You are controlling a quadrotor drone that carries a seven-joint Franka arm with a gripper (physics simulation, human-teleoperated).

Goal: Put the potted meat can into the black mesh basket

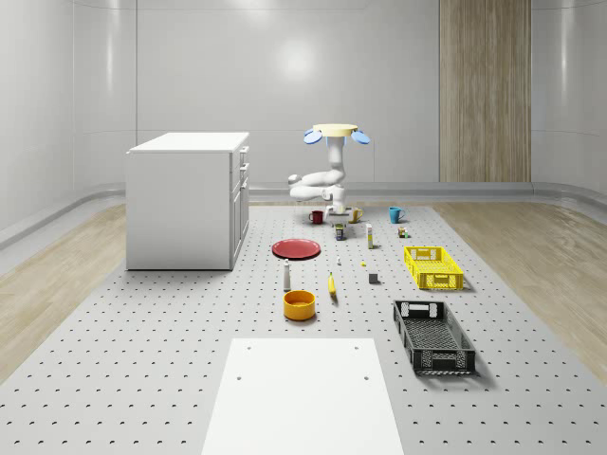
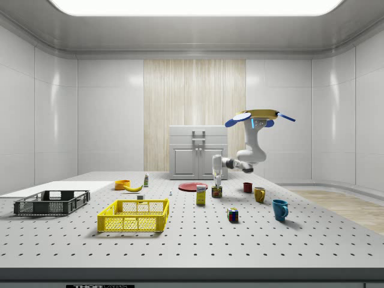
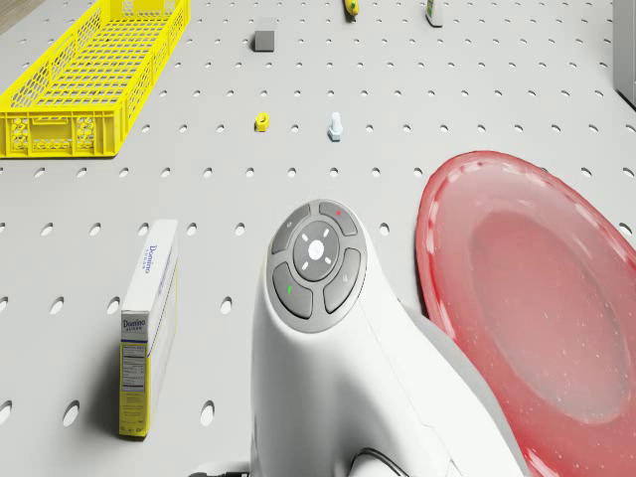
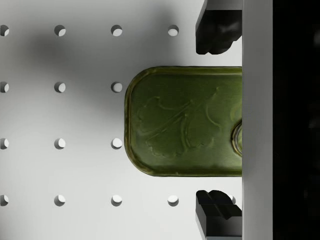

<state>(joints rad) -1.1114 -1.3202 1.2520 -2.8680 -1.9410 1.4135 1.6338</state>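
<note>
Pegboard table (image 1: pixel 142 360), pale panelled walls, drone (image 1: pixel 336 132) hovering above

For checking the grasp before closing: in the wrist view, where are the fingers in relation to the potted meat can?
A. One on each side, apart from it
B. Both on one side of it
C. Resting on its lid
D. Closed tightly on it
A: the fingers flank the potted meat can, with table visible between each and the can.

Open hand (image 4: pixel 218 120) astride potted meat can (image 4: pixel 184 127), bare table (image 4: pixel 70 115) alongside.
</note>
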